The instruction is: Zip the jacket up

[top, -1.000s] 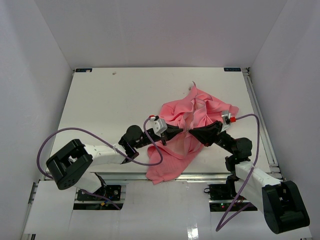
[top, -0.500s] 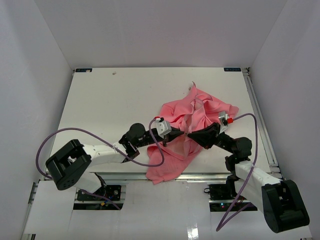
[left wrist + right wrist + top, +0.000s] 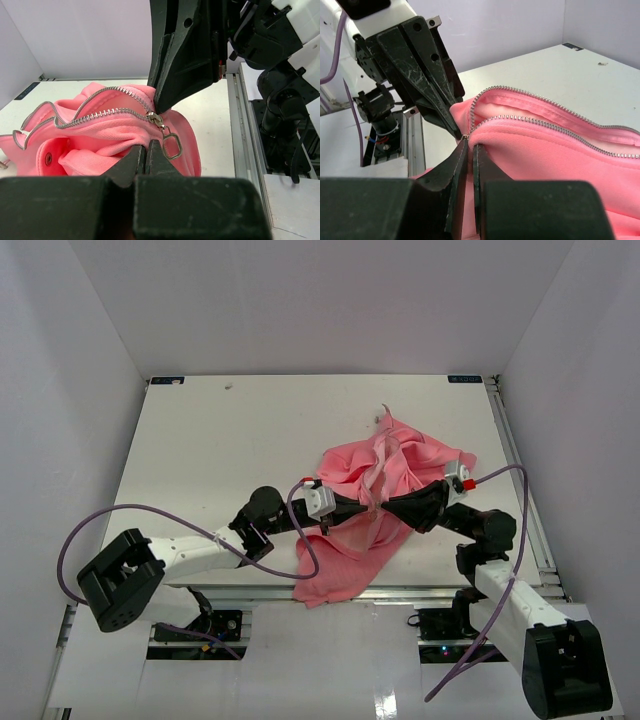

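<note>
**Table** (image 3: 200, 440): one, white, walled on the left, right and far sides. It bears the jacket.

**Jacket** (image 3: 345, 560): one, salmon-pink, crumpled.
- It lies on the right half of the table, from close to the far edge to the near edge.
- Its long axis runs far to near and leans left at the near end, where a flat panel reaches the table's edge.
- The bunched part is at the far end.
- The middle is lifted off the surface between the two grippers.

**Arms**: two.
- The left arm (image 3: 190, 552) reaches rightward from the near left.
- The right arm (image 3: 510, 595) reaches leftward from the near right.
- They meet tip to tip over the jacket.

**Cables**: two, purple, one looping beside each arm. These are the left cable (image 3: 130, 508) and the right cable (image 3: 517, 485).

**Grippers**: two, black.
- The left gripper (image 3: 146, 150) has its fingers pressed together, pinching the pink fabric just under the zipper's closed end.
- The right gripper (image 3: 468, 147) has its fingers pressed together, with their tips on the jacket at the slider, opposite the left gripper's tip.

**Zipper** (image 3: 100, 114): one, with two rows of silver teeth.
- The rows are parted over most of the visible length.
- They join at the slider.

**Slider** (image 3: 155, 118): one, metal, touching the right gripper's tip.

**Pull tab** (image 3: 172, 143): one wire loop, hanging loose below the slider.

**Snap** (image 3: 48, 159): one seen, a small round one on the fabric fold to the left.
</note>
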{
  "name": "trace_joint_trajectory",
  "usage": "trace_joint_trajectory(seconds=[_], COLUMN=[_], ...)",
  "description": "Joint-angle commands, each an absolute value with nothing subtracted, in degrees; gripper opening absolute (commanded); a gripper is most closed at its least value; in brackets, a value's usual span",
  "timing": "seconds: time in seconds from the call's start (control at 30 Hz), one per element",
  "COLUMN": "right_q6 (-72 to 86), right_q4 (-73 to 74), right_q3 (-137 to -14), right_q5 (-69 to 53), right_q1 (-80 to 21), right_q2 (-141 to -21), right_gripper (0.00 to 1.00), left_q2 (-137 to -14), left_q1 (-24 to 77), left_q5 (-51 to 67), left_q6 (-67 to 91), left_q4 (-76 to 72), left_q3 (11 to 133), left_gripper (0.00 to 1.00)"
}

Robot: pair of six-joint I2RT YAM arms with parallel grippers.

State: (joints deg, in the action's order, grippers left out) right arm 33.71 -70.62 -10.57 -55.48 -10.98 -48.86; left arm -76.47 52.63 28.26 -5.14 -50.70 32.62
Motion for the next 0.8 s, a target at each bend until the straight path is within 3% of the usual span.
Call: trace_joint_trajectory(seconds=[0.0,0.03,0.07,0.1,0.2,0.6,0.77], right_q6=[31.5,32.0,32.8,33.7,36.6,37.5,37.5], right_q4=[-73.8,-74.1,-75.1,-76.9,-82.6,-85.4,-85.4], right_q3=[-15.1,-15.0,-14.8,-14.5,-13.1,-11.8,-11.7], right_q5=[-54.6,-55.0,-55.4,-55.7,-56.6,-57.6,-57.8], right_q1=[-9.1,-9.1,-9.1,-9.1,-9.1,-9.2,-9.2], right_q2=[-48.0,-48.3,-48.4,-48.6,-49.9,-50.7,-50.5], right_gripper=[0.08,0.08,0.08,0.08,0.08,0.08,0.08], left_q2=[-75.3,-75.5,-75.6,-75.9,-76.8,-78.3,-79.2], left_q1=[52.9,52.9,52.9,52.9,53.0,52.6,47.7], left_q5=[31.2,31.2,31.3,31.6,32.5,28.7,34.2], left_q6=[-4.4,-3.8,-3.2,-2.8,-1.6,3.4,14.2], left_q4=[-47.2,-47.0,-46.9,-47.2,-48.2,-45.4,-46.1], left_q3=[31.7,32.4,32.6,32.9,33.7,37.4,38.5], left_gripper=[0.00,0.03,0.22,0.31,0.45,0.61,0.66])
